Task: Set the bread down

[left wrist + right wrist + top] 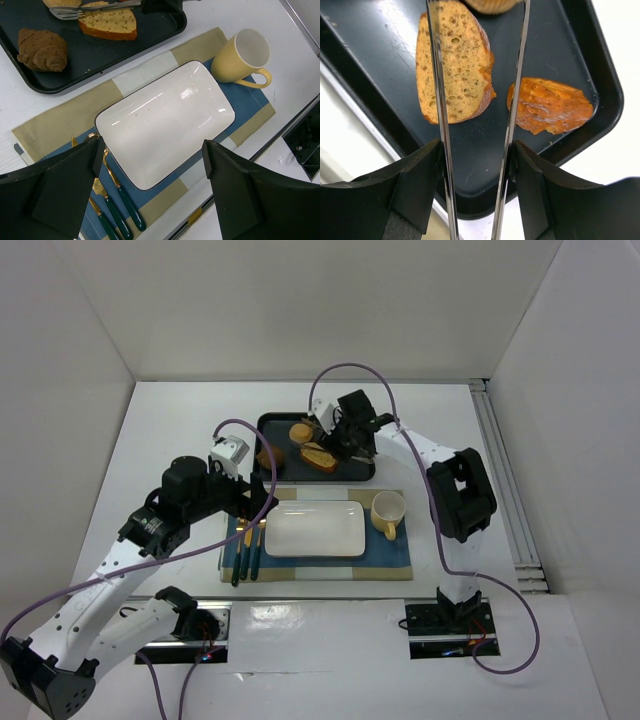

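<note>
My tongs are shiny metal. The bread slice at the upper left looks rough and full of little holes. The dark tray is dull and scratched. The white plate is glossy.

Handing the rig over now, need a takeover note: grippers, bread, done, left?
Left gripper: open, empty, above the white plate.
Right gripper: holds the tongs, their arms spread over the bread slice.
Bread slice lies on the dark tray; plate bare.
Done: nothing placed yet.
Left: pinch the slice, carry it, probably to the plate, release.
</note>
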You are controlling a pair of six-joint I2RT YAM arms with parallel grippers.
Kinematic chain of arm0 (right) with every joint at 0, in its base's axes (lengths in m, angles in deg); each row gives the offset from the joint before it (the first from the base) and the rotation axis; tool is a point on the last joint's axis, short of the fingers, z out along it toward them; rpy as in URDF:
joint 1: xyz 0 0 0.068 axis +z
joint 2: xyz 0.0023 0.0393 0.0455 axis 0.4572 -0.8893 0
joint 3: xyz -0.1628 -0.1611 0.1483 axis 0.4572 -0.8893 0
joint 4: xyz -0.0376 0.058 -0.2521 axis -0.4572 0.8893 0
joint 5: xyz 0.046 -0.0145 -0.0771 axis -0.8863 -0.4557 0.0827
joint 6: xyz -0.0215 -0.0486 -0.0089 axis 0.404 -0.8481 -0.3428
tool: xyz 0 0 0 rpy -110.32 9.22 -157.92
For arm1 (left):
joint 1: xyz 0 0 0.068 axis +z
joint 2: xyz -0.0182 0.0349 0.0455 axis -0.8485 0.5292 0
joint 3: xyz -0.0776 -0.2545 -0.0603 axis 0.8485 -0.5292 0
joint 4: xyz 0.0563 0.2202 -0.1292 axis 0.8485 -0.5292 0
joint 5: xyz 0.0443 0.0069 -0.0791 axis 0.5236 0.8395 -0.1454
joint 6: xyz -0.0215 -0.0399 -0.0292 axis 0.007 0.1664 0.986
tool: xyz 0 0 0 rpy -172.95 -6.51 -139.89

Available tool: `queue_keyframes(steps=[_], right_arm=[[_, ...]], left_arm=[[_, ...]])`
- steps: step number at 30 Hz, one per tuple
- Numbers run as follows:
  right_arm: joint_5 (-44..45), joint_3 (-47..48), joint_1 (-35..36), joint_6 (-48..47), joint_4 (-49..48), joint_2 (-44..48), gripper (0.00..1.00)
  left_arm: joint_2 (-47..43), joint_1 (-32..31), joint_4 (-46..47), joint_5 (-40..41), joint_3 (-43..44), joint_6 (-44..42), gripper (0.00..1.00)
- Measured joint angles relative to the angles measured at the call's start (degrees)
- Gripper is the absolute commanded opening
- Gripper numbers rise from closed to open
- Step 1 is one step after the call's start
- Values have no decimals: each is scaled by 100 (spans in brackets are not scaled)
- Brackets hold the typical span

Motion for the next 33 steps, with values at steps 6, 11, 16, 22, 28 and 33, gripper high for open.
queue_keyframes(steps=[6,11,16,22,28,33], right_arm=[[345,0,173,-48,-83,-181,59],[509,0,308,-103,-155,-216,34],[560,-4,345,-107,-236,-203,24],[417,-323,337,-44,-221,337,23],[-227,-1128,238,-35,28,2076,23],[-911,-1904,203,-393,802,3591,25]], left_arm=[[0,0,0,2,0,0,98],[0,0,0,0,0,0,98],[0,0,0,2,0,0,98],[0,0,0,4,0,0,98],[-2,0,0,7,0,0,98],[-2,0,0,24,0,0,98]])
